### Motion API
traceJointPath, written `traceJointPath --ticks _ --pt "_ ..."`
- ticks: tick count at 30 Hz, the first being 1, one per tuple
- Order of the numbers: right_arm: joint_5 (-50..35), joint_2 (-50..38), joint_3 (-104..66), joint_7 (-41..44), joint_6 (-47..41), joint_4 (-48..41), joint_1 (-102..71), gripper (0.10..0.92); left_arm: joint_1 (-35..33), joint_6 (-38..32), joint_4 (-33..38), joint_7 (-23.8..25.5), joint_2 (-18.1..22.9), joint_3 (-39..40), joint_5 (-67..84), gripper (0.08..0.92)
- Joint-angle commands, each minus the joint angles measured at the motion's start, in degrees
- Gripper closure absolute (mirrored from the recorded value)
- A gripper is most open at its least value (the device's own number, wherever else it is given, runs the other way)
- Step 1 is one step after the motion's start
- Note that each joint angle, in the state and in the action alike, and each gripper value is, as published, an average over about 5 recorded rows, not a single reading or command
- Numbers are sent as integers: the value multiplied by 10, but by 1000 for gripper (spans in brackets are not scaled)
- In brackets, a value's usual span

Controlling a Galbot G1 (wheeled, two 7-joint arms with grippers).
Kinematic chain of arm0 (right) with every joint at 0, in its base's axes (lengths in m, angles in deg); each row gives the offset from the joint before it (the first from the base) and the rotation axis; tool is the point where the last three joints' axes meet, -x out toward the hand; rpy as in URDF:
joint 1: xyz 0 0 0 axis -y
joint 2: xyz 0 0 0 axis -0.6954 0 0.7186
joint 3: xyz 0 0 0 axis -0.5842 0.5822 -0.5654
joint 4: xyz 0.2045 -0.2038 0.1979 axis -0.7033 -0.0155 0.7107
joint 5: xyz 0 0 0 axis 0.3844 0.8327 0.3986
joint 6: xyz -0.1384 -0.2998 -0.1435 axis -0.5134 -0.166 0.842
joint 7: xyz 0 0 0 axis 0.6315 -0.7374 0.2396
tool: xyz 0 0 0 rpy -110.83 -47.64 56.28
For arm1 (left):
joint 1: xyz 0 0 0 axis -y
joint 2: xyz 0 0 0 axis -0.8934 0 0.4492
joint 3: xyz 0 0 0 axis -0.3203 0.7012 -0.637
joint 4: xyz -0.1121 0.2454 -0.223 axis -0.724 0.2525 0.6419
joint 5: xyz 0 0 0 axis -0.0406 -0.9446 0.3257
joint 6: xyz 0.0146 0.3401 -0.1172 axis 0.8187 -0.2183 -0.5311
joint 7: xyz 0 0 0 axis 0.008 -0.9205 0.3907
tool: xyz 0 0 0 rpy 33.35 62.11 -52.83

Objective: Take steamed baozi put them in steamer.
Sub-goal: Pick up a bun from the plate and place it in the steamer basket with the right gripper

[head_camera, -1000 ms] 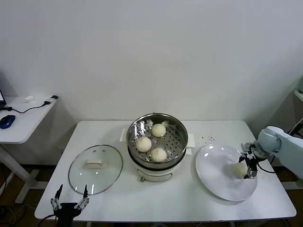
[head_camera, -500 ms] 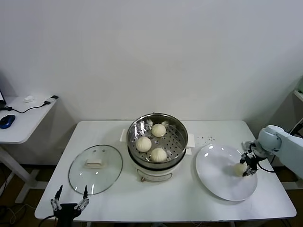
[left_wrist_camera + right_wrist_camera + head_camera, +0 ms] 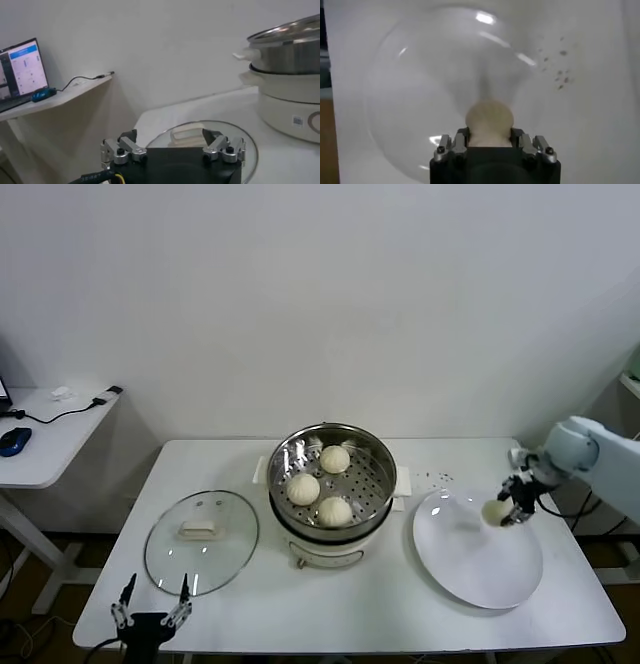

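Three baozi: sitting on the perforated tray inside the steamer (image 3: 332, 484).
Fourth baozi (image 3: 494, 510): being carried above the white plate (image 3: 470, 569), which is otherwise bare.
Right claw (image 3: 508, 511): gripping that bun.
Left claw (image 3: 150, 612): idling wide near the glass lid (image 3: 202, 540) at the tabletop (image 3: 400, 604) edge.
Remaining: one transfer into the steamer.
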Motion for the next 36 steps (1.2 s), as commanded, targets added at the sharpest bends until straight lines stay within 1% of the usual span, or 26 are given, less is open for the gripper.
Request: traceJointPath --ticks 1,4,6,11,13,18,23,29,36 --pt "-238 128 261 -3 -11 -5 314 474 2 1 6 1 -3 8 2 177" --pt "-304 179 290 -11 -22 0 350 473 3 1 10 2 -6 12 2 177" --pt "-332 210 298 -18 -29 4 361 472 3 0 10 2 -8 15 3 177" --pt "-384 287 298 -46 -53 17 355 469 1 -2 13 2 -13 24 7 177" --pt "-392 313 298 -56 -60 20 344 467 -2 -2 16 2 -15 25 11 177" --pt "-390 360 301 -75 -75 23 307 465 -10 -5 18 3 -20 23 24 177" --pt "-385 381 313 -93 -82 26 274 465 -12 -7 15 3 -24 21 32 177" --pt "-366 393 327 -104 -90 24 240 465 -12 -10 5 2 -22 22 32 177" --pt "-341 386 333 -116 -97 25 203 461 -7 -11 -5 2 -23 15 39 177"
